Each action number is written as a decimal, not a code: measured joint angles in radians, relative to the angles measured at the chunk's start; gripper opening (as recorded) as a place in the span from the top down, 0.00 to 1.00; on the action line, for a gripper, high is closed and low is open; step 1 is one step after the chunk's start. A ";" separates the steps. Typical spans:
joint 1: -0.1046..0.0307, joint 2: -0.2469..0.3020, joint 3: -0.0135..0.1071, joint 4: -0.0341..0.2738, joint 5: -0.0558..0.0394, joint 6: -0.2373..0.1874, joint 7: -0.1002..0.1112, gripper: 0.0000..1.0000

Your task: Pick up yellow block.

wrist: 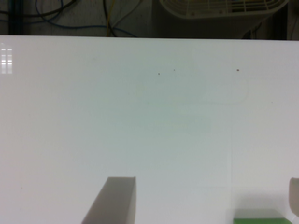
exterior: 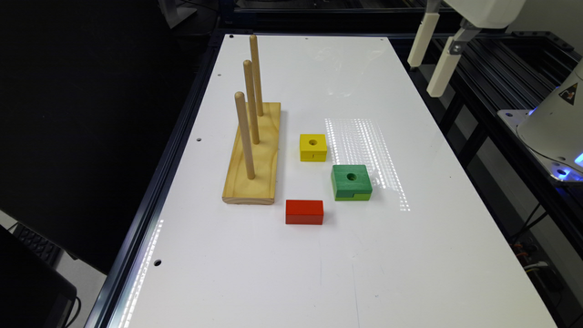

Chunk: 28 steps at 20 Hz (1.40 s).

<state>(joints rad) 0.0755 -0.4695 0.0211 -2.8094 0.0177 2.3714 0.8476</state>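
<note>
The yellow block (exterior: pixel 313 147) lies on the white table (exterior: pixel 319 264) near its middle, hole facing up, just to the exterior view's right of the wooden peg base. My gripper (exterior: pixel 424 78) hangs high over the table's far edge at the exterior view's right, well away from the block. In the wrist view the gripper (wrist: pixel 208 182) is open, its two fingers (wrist: pixel 116 200) wide apart with bare white table between them. A sliver of the green block (wrist: pixel 261 220) shows at that picture's edge.
A wooden base (exterior: pixel 253 155) with three upright pegs stands at the exterior view's left of the blocks. A green block (exterior: pixel 351 182) with a hole and a solid red block (exterior: pixel 304 212) lie close to the yellow one. The robot's base (exterior: pixel 553 127) sits off the table's side.
</note>
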 joint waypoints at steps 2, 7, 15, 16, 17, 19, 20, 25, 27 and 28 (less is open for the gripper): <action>-0.002 0.023 0.000 0.018 0.0000 0.002 0.000 0.00; -0.014 0.096 0.000 0.067 -0.0006 0.030 -0.001 0.00; -0.025 0.196 0.000 0.136 -0.0012 0.059 -0.002 0.00; -0.026 0.210 0.000 0.150 -0.0012 0.059 -0.002 0.00; -0.026 0.217 0.000 0.157 -0.0012 0.059 -0.002 0.00; -0.027 0.228 0.000 0.168 -0.0012 0.059 -0.002 0.00; -0.029 0.234 0.000 0.175 -0.0013 0.059 -0.002 0.00; -0.032 0.259 0.000 0.201 -0.0017 0.059 -0.003 0.00; -0.033 0.266 0.000 0.209 -0.0019 0.059 -0.003 0.00; -0.033 0.270 0.000 0.213 -0.0019 0.059 -0.003 0.00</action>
<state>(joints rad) 0.0421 -0.1994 0.0207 -2.5959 0.0157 2.4308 0.8443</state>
